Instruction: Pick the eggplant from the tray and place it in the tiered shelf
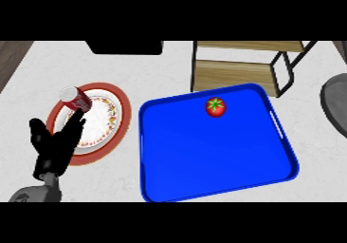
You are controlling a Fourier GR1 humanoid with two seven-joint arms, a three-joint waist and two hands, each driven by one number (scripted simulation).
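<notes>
Fingers spread, the left hand (54, 148) shows above the white counter (36, 71) beside the tray (204, 159).

This is looking like a kitchen. A pale stone-patterned counter (169, 66) is carrying a red-rimmed plate (106, 123) with a drink can (77, 98) lying on it, a blue tray (204, 152) is holding a tomato (215, 107), and a wooden tiered shelf (232, 71) is standing behind it.

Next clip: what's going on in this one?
Nothing is being held. The left hand rests open, fingers up, over the red-rimmed plate, on which a red can sits. The blue tray carries only a red, tomato-like vegetable; no eggplant shows. The tiered shelf stands just beyond the tray. The right hand is out of view.
</notes>
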